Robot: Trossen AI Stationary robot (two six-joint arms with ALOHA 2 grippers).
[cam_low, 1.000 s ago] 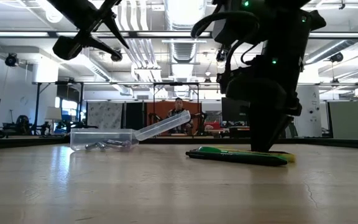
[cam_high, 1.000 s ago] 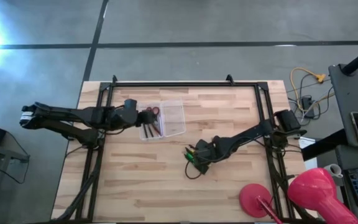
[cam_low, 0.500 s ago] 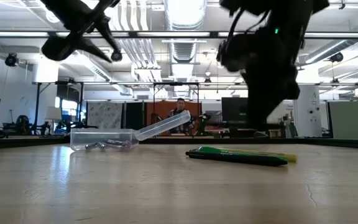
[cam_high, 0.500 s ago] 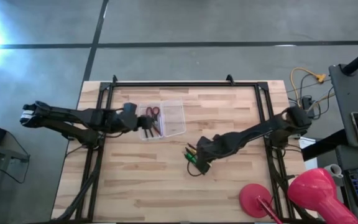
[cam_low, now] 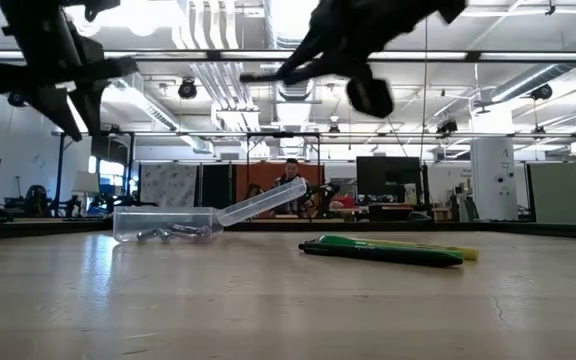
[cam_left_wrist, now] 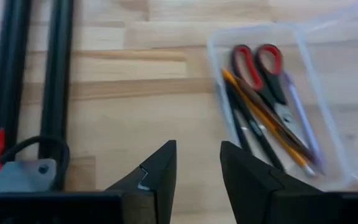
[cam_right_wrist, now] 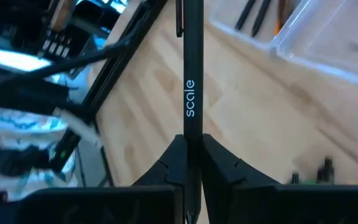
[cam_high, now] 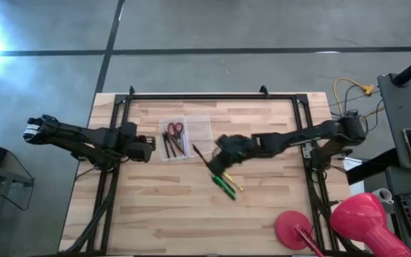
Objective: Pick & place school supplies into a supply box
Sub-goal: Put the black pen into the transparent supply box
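Progress was judged to be past the halfway mark. Scissors (cam_left_wrist: 263,73) with red handles, an orange pencil (cam_left_wrist: 267,126) and dark pens (cam_left_wrist: 248,127) were already lodged in the clear box (cam_high: 200,123), which sat on the table (cam_high: 163,207) with its lid swung open toward the right arm's side. In the left wrist view a pale purple pen (cam_left_wrist: 302,121) was also made out along the far wall of the box.

A black pen (cam_right_wrist: 192,74) was grasped by the right gripper (cam_right_wrist: 192,163), its jaws clenched tight on the barrel. In the high view that gripper (cam_high: 223,161) was held above the table just beside the box, with the pen (cam_high: 200,155) pointing toward the box. The pen was carried well clear of the table, as the low view showed.

The left gripper (cam_left_wrist: 194,177) was drawing back beside the box, on the side away from the right arm, jaws parted and nothing between them.

At least three items were left on the table: a green pen (cam_high: 225,187), a dark one and a yellow one (cam_high: 235,185), lying close together near the table's middle, apart from the box. In the low view they were seen lying flat, the dark and green pens (cam_low: 383,250) in front and the yellow tip (cam_low: 465,253) behind.

Remaining work was estimated as follows: the black pen was yet to be set into the box, and the green, dark and yellow pens were yet to be collected.
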